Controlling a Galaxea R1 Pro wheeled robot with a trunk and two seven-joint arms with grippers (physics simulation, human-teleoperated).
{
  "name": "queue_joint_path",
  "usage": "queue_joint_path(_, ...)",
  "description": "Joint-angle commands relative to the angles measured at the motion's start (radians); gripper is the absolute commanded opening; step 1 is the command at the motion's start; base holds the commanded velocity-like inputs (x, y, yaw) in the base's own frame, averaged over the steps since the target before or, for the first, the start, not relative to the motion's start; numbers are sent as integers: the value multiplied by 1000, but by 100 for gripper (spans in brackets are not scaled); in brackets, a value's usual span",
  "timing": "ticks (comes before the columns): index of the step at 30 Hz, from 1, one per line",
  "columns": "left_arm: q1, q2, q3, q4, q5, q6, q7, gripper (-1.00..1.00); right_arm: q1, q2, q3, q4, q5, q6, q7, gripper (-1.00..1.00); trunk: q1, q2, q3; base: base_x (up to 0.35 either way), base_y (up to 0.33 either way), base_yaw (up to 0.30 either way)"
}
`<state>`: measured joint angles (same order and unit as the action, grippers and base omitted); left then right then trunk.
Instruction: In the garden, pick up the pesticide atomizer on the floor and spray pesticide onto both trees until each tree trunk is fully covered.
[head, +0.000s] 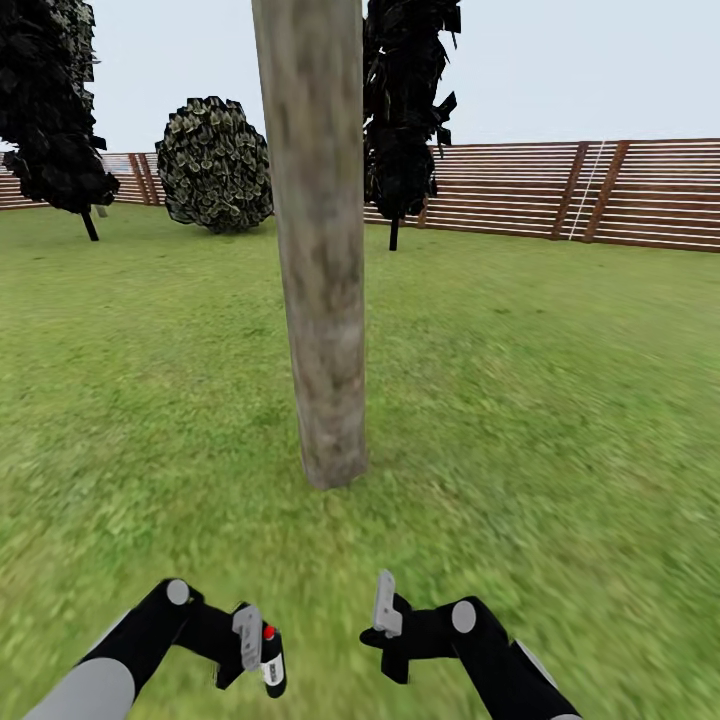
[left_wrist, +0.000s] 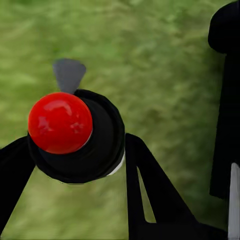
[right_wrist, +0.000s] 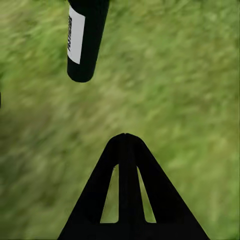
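Atomizer in hand, facing the trunk.
The left gripper clenches the pesticide atomizer red top up, seemingly ready to spray; the right gripper looks pressed together, empty; the tree trunk stands just ahead.

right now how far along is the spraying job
Done: the pesticide atomizer is off the grass, clamped in the left gripper, and the robot faces a tree trunk close ahead. In hand: lining up on that trunk; the right gripper holds nothing. Left: the trunk shows no visible coating, so spraying it and the second tree remains.
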<state>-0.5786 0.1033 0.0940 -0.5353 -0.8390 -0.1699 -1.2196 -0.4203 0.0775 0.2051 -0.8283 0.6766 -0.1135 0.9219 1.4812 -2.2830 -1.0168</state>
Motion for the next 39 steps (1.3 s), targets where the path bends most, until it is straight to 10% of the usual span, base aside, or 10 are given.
queue_joint_path(1,0,-3,-23,0,1,-3,0,-100,0,2,0,-1,0,0,0,-100,0,0,0,0,0,0)
queue_joint_path(12,-3,-73,-119,-1,-2,-8,9,-100,-3,20,0,-22,0,0,0,-100,0,0,0,0,0,0)
queue_joint_path(39,-7,-127,-128,-2,1,-12,63,-100,-3,42,17,-23,1,0,0,-100,0,0,0,0,0,0)
